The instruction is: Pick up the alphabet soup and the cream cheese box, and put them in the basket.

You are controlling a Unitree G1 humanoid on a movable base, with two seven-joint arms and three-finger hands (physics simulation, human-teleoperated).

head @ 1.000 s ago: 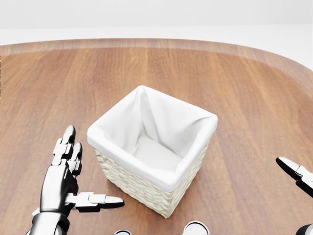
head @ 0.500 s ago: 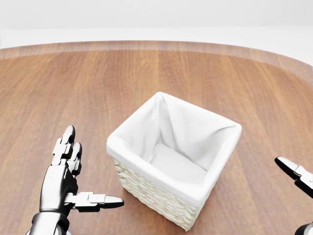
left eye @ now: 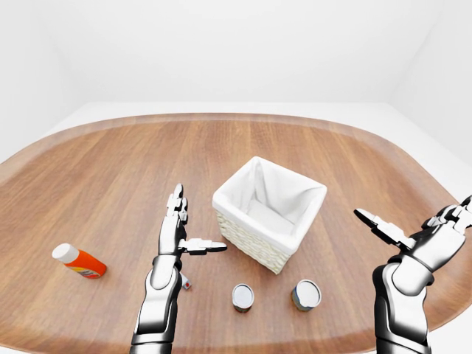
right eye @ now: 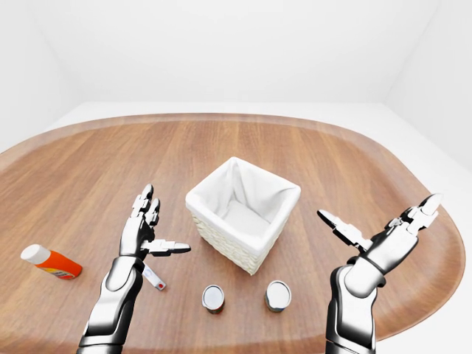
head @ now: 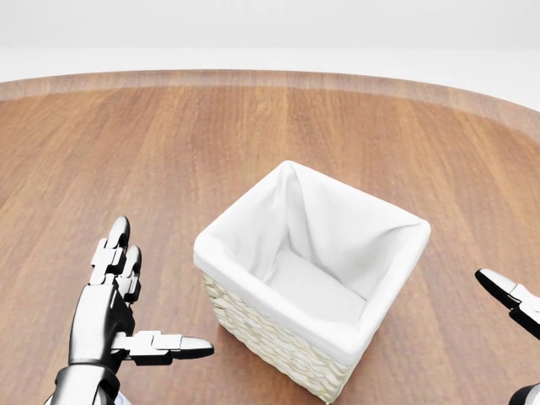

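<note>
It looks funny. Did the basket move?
No. In the head view the basket drifted down-right, but the cans slid off the bottom too: the camera moved.

Basket (head: 253, 245) sitting on table (head: 126, 152); left hand (head: 105, 308) spreading open at lower left; right hand (head: 510, 299) showing fingertips only, right edge.

two small cans (right eye: 212, 298) — labels unreadable, small box (right eye: 154, 278) partly behind left arm (right eye: 118, 284)
</note>
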